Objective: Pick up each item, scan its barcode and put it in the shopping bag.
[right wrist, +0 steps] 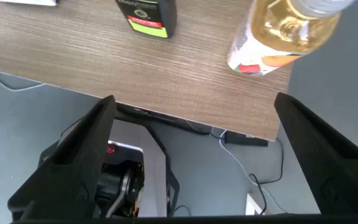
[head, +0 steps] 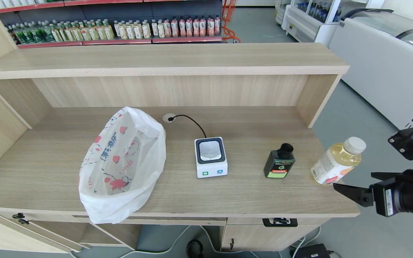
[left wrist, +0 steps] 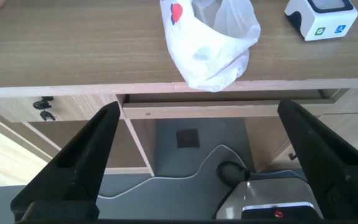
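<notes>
Pale drink bottle (head: 337,161) (right wrist: 284,34), white-capped and filled with yellowish liquid, upright at the right-hand end of the wooden counter (head: 48,161). It stands just ahead of the right gripper (head: 352,180) (right wrist: 196,102) and is not touched by it. The right gripper's two dark fingers are spread wide with nothing between them. It hangs off the counter's front right corner, over the floor.

Dark bottle (head: 279,162) (right wrist: 146,15) with a black cap and a green and red label, upright. It stands farther from the right gripper, on the far side of the drink bottle and apart from it.

Barcode scanner (head: 210,157) (left wrist: 321,17), a white box with a dark-framed window facing up, beyond the dark bottle. A black cable (head: 192,123) runs from it to a port at the back of the counter.

Shopping bag (head: 120,165) (left wrist: 210,43), white plastic with red print, mouth open. It lies directly ahead of the left gripper (left wrist: 199,109), and its bottom edge overhangs the counter's front lip. The left gripper sits below and in front of that lip, its fingers parted and empty.

Behind the counter, shelves of bottled drinks (head: 113,30) and white freezer cabinets (head: 385,53).
</notes>
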Controlling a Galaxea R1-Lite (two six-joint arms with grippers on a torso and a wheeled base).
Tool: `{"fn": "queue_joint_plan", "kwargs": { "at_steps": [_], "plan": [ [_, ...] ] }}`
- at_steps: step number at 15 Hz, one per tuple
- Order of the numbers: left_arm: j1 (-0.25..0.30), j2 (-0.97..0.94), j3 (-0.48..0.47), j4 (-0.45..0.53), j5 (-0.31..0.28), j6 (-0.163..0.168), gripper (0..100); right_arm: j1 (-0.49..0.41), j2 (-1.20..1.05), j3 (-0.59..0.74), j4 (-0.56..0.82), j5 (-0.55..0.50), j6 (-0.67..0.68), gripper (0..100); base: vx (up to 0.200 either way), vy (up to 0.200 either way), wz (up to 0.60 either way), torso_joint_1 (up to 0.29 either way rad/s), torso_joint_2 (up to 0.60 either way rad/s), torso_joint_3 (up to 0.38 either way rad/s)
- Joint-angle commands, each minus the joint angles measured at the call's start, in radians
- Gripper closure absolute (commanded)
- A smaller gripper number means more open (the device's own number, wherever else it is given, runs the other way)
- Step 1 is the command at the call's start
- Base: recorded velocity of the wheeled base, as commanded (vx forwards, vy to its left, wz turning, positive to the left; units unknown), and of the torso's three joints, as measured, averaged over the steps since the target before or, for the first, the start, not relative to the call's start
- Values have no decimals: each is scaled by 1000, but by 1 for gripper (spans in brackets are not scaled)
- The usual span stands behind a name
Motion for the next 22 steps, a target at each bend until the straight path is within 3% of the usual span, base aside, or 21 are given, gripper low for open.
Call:
{"fn": "queue_joint_plan", "kwargs": {
  "at_steps": [1,7,11,17,22],
  "plan": [
    [-1,0,0,0,0,0,0,41,112,2,-38,21,0,0,0,0,0,0,0,0],
    [-1,0,0,0,0,0,0,62,258,-19,-218,23,-18,0,0,0,0,0,0,0],
    [-1,0,0,0,0,0,0,92,328,-29,-264,23,-54,0,0,0,0,0,0,0],
    [0,0,0,0,0,0,0,95,428,-35,-406,23,-166,0,0,0,0,0,0,0],
    [-1,0,0,0,0,0,0,96,552,-39,-597,69,-201,0,0,0,0,0,0,0]
  ]
}}
